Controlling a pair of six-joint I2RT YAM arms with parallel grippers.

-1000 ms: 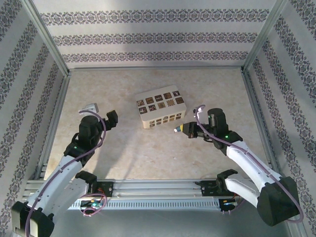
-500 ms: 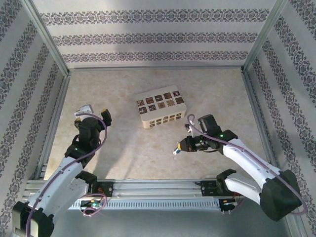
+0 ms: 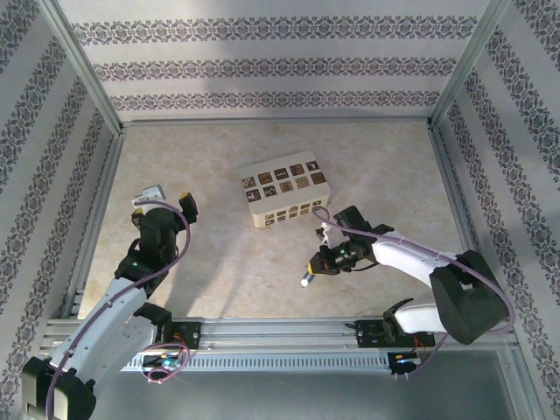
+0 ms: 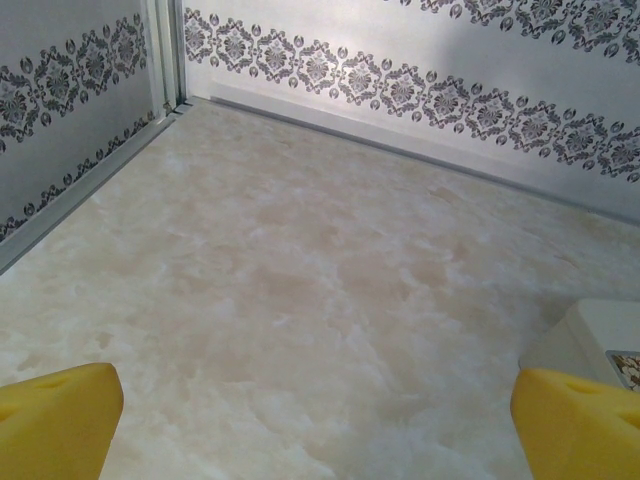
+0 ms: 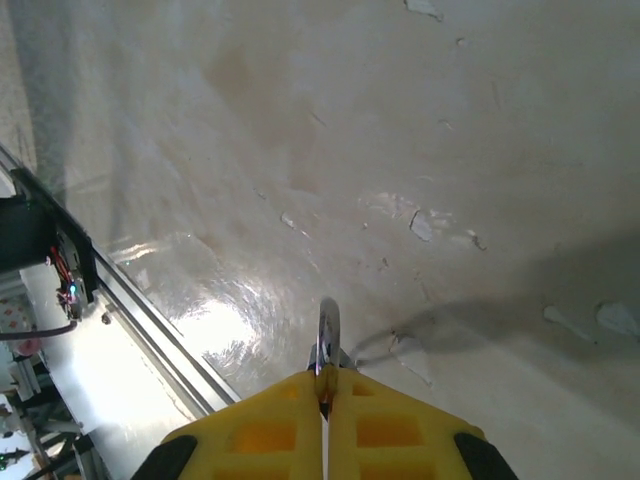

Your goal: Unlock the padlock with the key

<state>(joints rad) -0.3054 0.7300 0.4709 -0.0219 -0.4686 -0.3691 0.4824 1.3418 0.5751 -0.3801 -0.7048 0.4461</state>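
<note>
While the left gripper (image 3: 166, 200) hovers with its yellow fingers (image 4: 55, 415) spread wide and nothing between them, a box (image 3: 284, 194) lies well off to its right on the table (image 3: 219, 262), with a cream corner showing just beyond the right-hand finger in the left wrist view. Further right, the right gripper (image 3: 317, 265) is pinched onto the key (image 5: 326, 335). The key's silver end juts past the fingertips, angled down toward the table, and the box sits apart, up and to that gripper's left.

1 padlock (image 3: 284, 194), 1 key (image 3: 305, 280) and 2 claws: left claw (image 3: 168, 198), right claw (image 3: 316, 265).
</note>
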